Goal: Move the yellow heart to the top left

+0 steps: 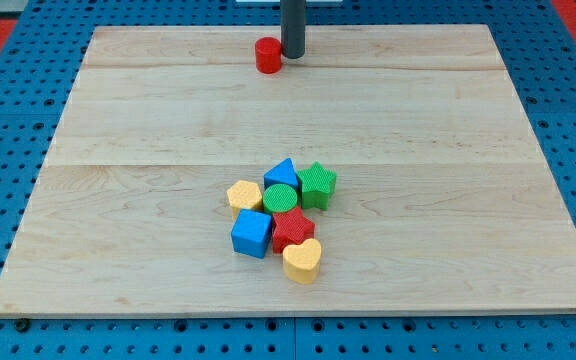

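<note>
The yellow heart lies at the bottom of a cluster near the board's lower middle. It touches the red star above it. My tip is at the view's top, just right of a red cylinder, far above the cluster and the heart.
The cluster also holds a blue cube, a yellow hexagon block, a green cylinder, a blue triangle block and a green star. The wooden board lies on a blue pegboard.
</note>
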`<state>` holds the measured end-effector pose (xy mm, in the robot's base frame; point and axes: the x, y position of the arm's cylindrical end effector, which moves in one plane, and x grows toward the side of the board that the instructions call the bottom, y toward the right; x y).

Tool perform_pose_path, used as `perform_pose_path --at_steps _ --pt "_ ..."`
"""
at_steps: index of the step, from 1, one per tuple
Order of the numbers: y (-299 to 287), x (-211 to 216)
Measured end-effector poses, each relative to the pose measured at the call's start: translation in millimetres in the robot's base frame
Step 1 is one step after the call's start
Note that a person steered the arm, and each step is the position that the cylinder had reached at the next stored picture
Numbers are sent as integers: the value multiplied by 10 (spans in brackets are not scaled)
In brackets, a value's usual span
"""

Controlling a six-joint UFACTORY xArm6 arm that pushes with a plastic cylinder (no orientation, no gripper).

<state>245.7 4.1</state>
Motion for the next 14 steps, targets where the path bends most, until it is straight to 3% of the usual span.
perform_pose_path --at_steps 1,2,3,5,6,8,10,11,12,13,14 --pt "0 0" --pt "60 260" --pt "426 303" --pt "1261 1940" --pt "1323 3085" --pt "-29 3371" --pt "-713 3351" --pt "-788 3452" --pt "-96 3503" --pt "-160 3732" --pt "-661 3707"
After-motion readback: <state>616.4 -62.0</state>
